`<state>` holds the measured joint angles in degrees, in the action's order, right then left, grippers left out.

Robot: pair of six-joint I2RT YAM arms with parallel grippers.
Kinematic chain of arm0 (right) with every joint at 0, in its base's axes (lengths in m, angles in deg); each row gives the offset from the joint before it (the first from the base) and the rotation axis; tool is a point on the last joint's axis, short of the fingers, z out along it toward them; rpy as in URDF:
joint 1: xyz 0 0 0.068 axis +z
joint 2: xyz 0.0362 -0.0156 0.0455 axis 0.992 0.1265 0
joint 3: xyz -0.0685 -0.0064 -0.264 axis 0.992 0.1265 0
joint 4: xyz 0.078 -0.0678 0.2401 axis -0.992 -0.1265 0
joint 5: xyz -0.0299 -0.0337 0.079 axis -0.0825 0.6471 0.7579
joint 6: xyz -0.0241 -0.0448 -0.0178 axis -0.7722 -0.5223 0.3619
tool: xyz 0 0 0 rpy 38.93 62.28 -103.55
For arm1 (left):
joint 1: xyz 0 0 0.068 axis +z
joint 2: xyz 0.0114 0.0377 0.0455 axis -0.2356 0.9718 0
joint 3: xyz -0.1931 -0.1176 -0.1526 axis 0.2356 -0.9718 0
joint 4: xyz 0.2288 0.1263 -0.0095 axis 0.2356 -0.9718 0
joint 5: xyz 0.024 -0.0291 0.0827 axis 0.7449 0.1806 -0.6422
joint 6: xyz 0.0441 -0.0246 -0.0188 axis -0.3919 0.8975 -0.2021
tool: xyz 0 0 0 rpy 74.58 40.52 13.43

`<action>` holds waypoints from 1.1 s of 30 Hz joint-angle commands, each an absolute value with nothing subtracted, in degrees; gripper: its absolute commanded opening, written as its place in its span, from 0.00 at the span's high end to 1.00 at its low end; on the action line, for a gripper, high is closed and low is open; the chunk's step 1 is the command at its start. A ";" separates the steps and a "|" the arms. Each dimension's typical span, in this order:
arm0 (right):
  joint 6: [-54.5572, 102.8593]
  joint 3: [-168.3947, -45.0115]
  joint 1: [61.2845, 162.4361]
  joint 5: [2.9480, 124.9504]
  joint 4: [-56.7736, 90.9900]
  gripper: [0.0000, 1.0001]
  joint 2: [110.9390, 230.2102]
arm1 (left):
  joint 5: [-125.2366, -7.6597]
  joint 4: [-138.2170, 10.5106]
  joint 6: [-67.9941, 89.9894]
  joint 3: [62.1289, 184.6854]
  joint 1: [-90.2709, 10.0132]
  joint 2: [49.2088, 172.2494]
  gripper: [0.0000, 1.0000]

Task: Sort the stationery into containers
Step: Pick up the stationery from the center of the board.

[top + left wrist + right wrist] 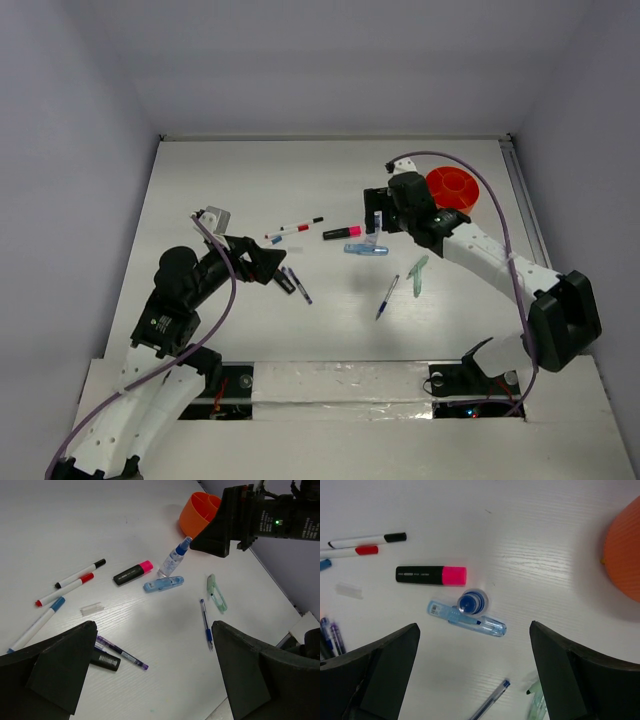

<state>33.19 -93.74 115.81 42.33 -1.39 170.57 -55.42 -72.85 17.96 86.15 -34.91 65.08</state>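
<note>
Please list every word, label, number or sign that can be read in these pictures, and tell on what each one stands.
No text here can be read for certain.
highlighter: white print on the black barrel, too small to read.
light-blue piece: a small label at one end, blurred.
black pen: white print, blurred.
right arm: white lettering beside a green light, too small.
left arm: a round mark, too small.

A blue-capped bottle (471, 602) stands upright between the black-pink highlighter (431, 575) and the light-blue piece (467, 619).
</note>
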 commanded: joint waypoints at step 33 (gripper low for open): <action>30.52 -103.05 115.96 32.77 0.04 0.90 178.71 | -55.90 -71.23 18.05 87.01 -34.99 65.03 0.01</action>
<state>31.40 -99.99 115.81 37.39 -1.54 184.25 -55.88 -72.87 17.96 86.15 -34.91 65.10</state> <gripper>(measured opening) 0.328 0.990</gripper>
